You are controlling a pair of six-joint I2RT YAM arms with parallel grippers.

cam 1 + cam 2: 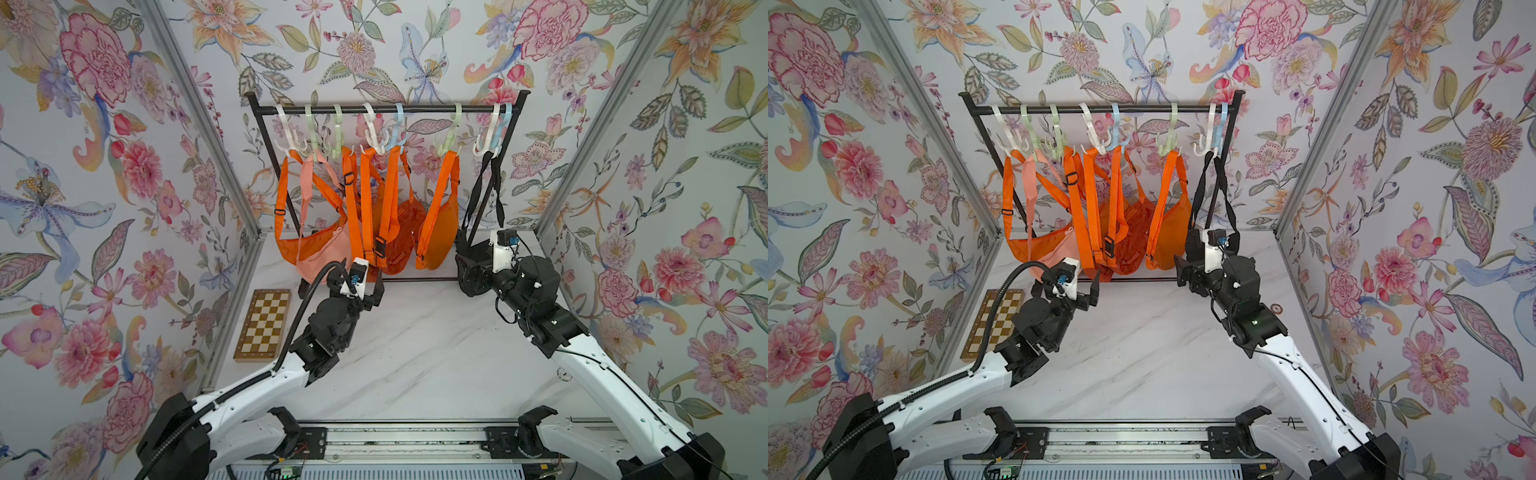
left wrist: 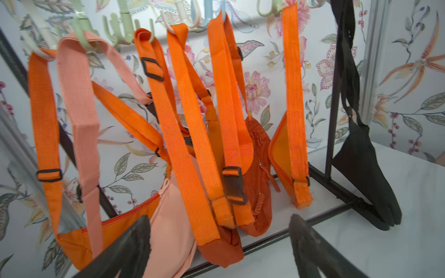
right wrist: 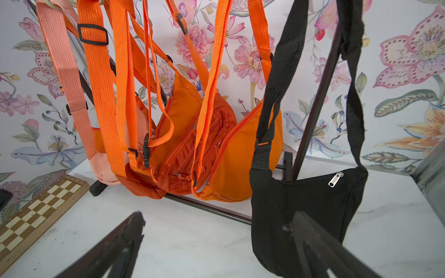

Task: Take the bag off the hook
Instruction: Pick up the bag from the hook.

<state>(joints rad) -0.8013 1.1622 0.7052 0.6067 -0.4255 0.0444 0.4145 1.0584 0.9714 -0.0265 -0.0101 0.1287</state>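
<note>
Several shoulder bags hang by their straps from plastic hooks on a black rail. From left to right they include an orange bag, a peach bag, a rust-orange bag, another orange bag and a black bag. My left gripper is open, low in front of the peach and rust-orange bags, touching nothing. My right gripper is open at the black bag's bottom, with one fingertip in front of its cloth. The black strap runs up to a white hook.
A folded chessboard lies flat by the left wall. The rack's black base bar and legs rest on the white marble table. Flowered walls close in the back and both sides.
</note>
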